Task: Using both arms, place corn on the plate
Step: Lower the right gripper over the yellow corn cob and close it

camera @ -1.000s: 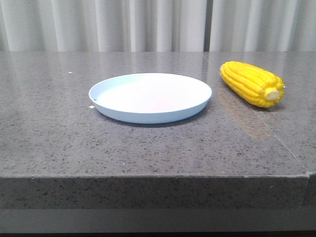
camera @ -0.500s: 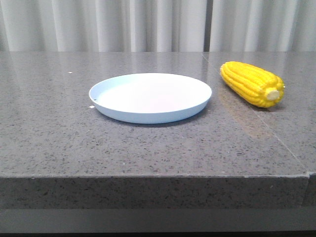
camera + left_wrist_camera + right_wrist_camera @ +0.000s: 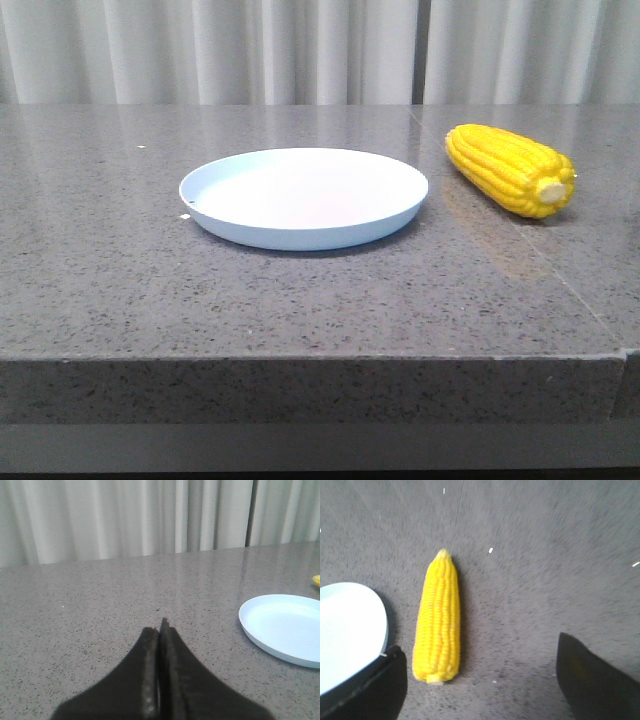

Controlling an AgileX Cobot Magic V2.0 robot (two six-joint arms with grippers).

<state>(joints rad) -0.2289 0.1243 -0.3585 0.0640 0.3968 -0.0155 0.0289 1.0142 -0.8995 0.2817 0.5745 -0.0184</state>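
Grey speckled stone table [image 3: 300, 300], backed by pale curtains [image 3: 200, 50]. Round pale-blue plate [image 3: 304, 196] near the table's middle, nothing on it. Yellow corn [image 3: 511, 169] just right of the plate, lying flat on the stone, apart from the rim, pale stub end toward the camera. Left gripper [image 3: 160, 630] low over bare stone left of the plate, jaws pressed together on nothing. Right gripper [image 3: 480, 680] above the corn, jaws spread wide, touching nothing.

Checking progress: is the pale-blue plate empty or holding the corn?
Empty: the round pale-blue plate is bare; the yellow corn cob lies on the table beside it.
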